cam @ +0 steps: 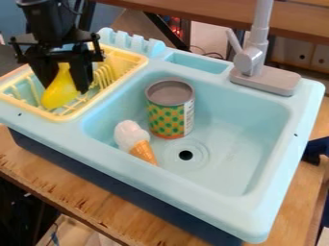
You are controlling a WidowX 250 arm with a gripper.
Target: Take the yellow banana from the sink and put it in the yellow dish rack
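Nearest you, the sink unit [186, 194] sits on a wooden table [90, 192], its broad rim framing the basin. Inside, the ice cream cone [133, 137] lies slanted by the left-hand wall, tip towards the drain [185, 155]; its round scoop and tapering cone give it no flat base to stand on, so lying down seems its natural rest. Beyond it, the can [170, 109] stands upright, its flat bottom probably keeping it steady on the basin floor.

To the left, you have the gripper [65, 88] pointing down over the dish rack [85, 112]. Its two fingers are parted by roughly the breadth of the yellow toy [58, 95], one on each side of it, and they appear to have hold of its upper part. That narrower end suits a pinch, while the fuller end slopes down towards you and to the left. You have it within the rack's outline; whether its underside touches the slats, you cannot tell from here. At the back, the faucet [254, 60] rises from its grey base, off to the right of the arm.

As for the yellow toy, you see a smooth, bright, evenly coloured body with a soft shine, slim above and swelling to a rounded lower end, rather like a squash or a pear.
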